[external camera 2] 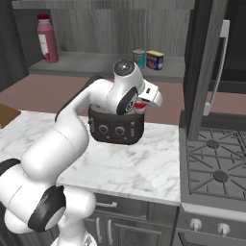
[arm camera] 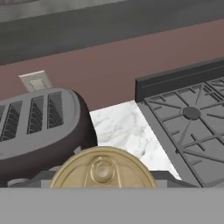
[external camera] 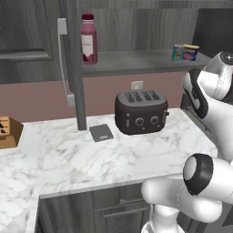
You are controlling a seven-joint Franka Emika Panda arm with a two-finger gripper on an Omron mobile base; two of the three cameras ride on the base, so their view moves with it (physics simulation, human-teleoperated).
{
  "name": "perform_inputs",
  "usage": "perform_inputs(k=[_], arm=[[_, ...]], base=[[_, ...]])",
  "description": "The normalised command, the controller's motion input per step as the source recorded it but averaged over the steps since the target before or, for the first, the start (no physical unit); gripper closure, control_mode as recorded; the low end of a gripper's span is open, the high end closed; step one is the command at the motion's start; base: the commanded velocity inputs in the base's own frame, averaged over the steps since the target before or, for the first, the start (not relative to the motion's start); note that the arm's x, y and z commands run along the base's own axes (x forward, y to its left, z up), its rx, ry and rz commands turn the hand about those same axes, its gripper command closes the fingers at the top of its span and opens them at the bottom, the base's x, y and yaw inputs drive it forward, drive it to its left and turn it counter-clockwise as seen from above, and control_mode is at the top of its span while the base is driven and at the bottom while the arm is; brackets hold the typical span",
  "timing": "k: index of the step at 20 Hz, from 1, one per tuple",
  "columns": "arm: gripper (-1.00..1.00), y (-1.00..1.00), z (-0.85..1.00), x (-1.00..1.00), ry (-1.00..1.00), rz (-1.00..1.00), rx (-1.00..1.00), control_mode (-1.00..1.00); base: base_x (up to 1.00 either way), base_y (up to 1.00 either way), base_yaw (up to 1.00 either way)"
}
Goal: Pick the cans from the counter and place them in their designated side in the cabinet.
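Red can [external camera 2: 139, 106] held in gripper [arm camera: 103, 183], above toaster [external camera 2: 116, 126]

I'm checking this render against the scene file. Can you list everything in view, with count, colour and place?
Teal can: one, cabinet shelf, beside the tin.
Red can: one, tan top, in the claw above the toaster's right end.
Tin: one, blue with yellow top, shelf.
Bottle: one, dark red, shelf left.
Toaster: one, dark, counter.
Scale: one, grey, counter.
Knife block: one, wooden, counter left.
Stove: one, grey, right.
Claw: one, closed on the red can.
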Motion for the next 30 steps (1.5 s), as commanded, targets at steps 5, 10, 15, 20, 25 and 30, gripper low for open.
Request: perform_inputs(k=[5,10,15,20,25,30], arm=[[1.0,0.07,0.28,0.0,-0.05,0.02,-0.06,-1.0],[1.0,0.11,0.29,0.0,-0.01,0.02,-0.05,-1.0],[1.0,0.16,0.32,-0.02,0.0,0.02,-0.03,-1.0],[1.0,0.11,0.35,-0.06,0.0,0.03,-0.01,-1.0],[1.0,0.08,0.32,-0.14,0.0,0.04,0.0,-1.0],[1.0,0.08,0.27,-0.13,0.0,0.04,0.0,-1.0]], base=[[0.0,0.0,0.0],[0.0,0.0,0.0],[0.0,0.0,0.0],[0.0,0.0,0.0],[0.0,0.0,0.0],[0.0,0.0,0.0]])
